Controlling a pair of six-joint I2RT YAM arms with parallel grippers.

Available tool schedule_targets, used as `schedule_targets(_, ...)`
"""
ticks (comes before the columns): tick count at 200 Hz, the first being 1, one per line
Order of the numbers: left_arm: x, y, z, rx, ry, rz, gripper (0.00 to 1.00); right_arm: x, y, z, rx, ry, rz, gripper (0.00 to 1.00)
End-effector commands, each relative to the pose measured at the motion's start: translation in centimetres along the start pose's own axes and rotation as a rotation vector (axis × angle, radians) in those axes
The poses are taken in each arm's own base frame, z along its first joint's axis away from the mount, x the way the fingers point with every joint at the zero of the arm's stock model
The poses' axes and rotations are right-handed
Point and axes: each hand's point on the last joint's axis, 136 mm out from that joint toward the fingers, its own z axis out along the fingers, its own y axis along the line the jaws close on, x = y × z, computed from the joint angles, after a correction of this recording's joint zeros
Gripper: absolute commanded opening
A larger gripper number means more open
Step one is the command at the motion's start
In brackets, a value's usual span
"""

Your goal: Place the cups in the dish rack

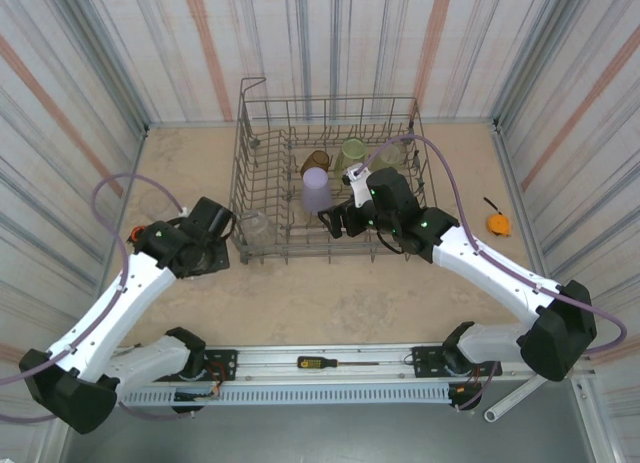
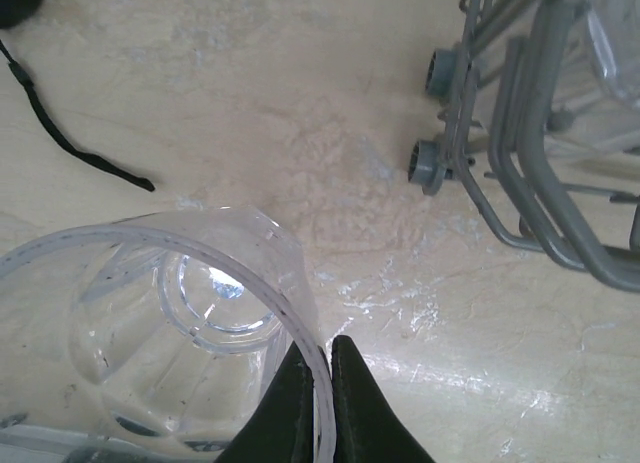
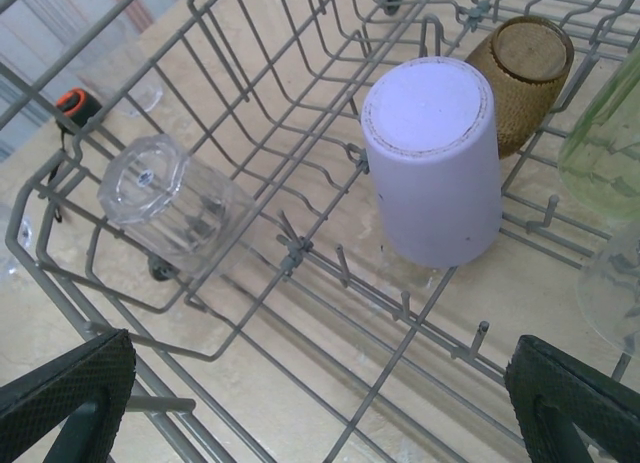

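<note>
While the left claw point(image 2: 320, 351) is clamped on the rim of a clear cup point(image 2: 150, 323) beside the rack's point(image 1: 250, 173) wheeled corner, the right claw point(image 3: 320, 363) hangs spread wide and empty over the rack floor. Ahead of it, among the tines, a lavender cup point(image 3: 432, 163) and a brown cup point(image 3: 520, 68) stand upside down, and a second clear cup point(image 3: 170, 198) lies tipped. A black strap point(image 2: 80, 153) lies nearby. The table point(image 1: 330, 293) is beige with white scuffs, and striped walls point(image 1: 70, 83) close it in.
</note>
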Motion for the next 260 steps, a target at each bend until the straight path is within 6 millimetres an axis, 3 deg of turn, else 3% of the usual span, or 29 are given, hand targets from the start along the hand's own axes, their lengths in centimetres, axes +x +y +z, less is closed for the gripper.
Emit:
schedule_targets(1,-1.7,0.5,-1.5,0.012,-0.043,0.037,0.00,-0.4,-0.1,-0.3,-0.009,-0.012,0.021,0.99)
schedule_targets(136,-12.0,-0.7,-3.8,0.056,-0.167,0.030,0.00,-0.7,-0.1,0.1,-0.013,-0.004,0.037,0.99)
schedule_targets(201,-15.1,-1.3,-4.9,0.072,-0.225,0.022,0.00,-0.4,-0.8,0.9,-0.025,0.036,0.068,0.99)
schedule_targets(260,-17.5,-3.3,-5.8,0.158,-0.260,0.011,0.00,-0.4,-2.0,1.4,-0.034,0.050,0.110,0.99)
